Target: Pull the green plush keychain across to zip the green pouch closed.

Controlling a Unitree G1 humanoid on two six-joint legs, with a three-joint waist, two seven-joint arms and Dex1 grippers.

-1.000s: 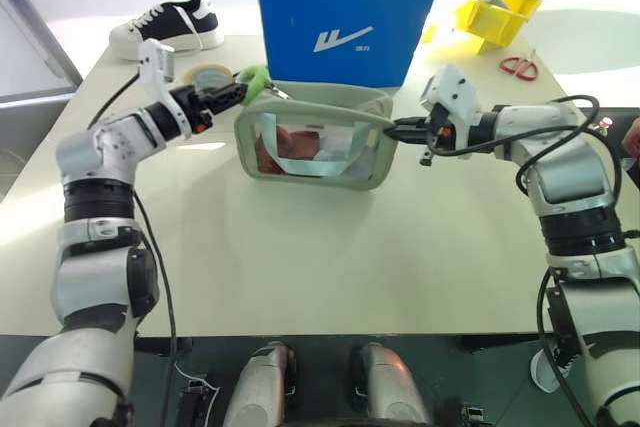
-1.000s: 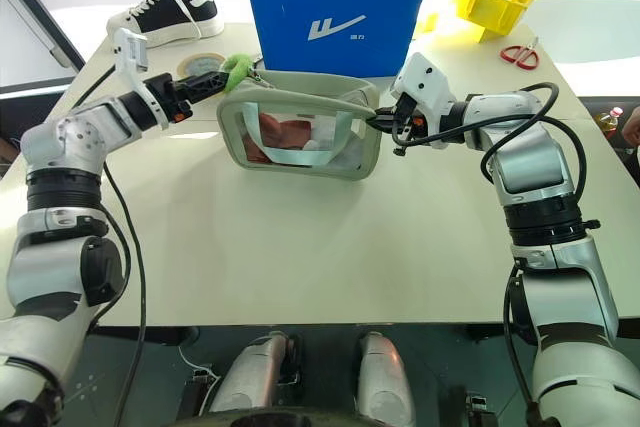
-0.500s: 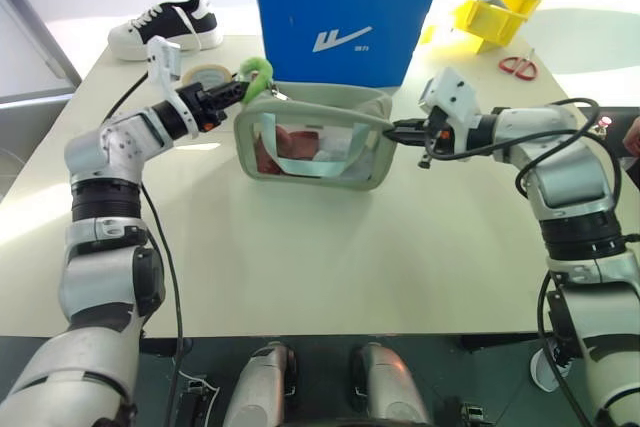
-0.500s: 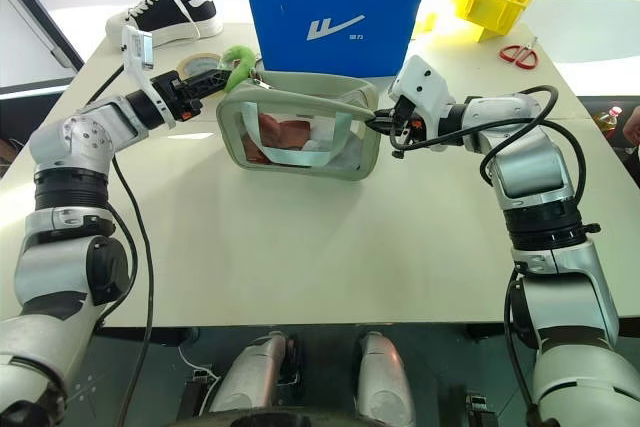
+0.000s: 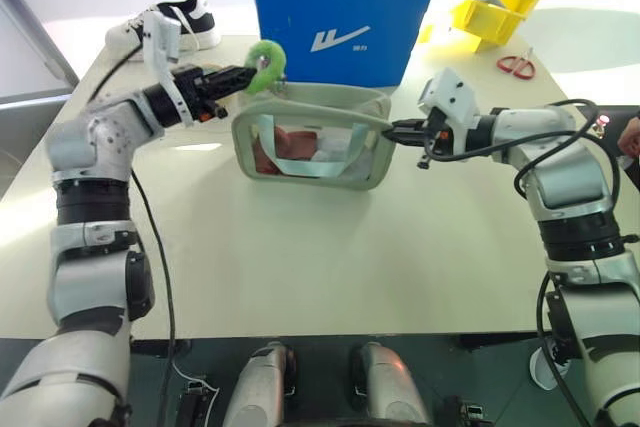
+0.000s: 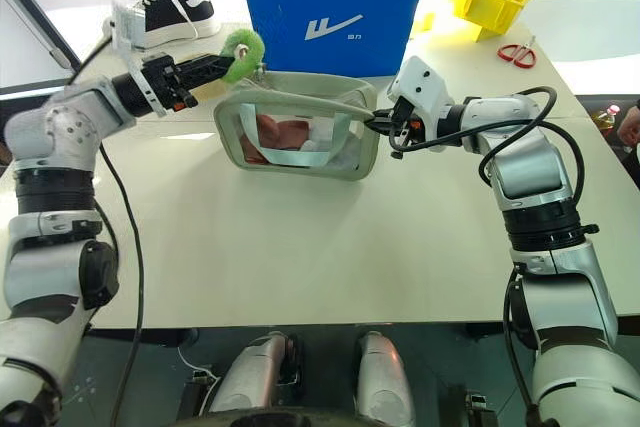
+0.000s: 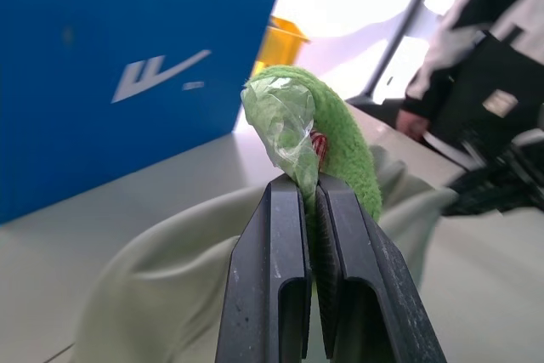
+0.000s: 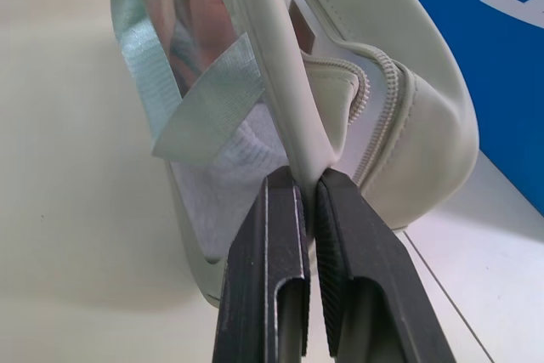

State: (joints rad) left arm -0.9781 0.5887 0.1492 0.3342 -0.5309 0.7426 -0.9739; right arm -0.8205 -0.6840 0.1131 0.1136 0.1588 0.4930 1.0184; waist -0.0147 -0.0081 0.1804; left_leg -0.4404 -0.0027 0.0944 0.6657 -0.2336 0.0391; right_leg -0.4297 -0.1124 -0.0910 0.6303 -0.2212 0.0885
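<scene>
Looking through the head cameras, I have the green pouch (image 5: 313,144) standing mid-desk in front of the blue box (image 5: 345,12). My left gripper (image 5: 238,76) is clamped on the green plush keychain (image 5: 266,53), raised at the pouch's left end. My right gripper (image 6: 377,125) pinches the pouch's right end, I judge to brace it against the pull.

Left wrist view: fingers (image 7: 280,269) squeezed tight on the plush.

Right wrist view: fingers (image 8: 276,244) nip the pouch's rim.
</scene>
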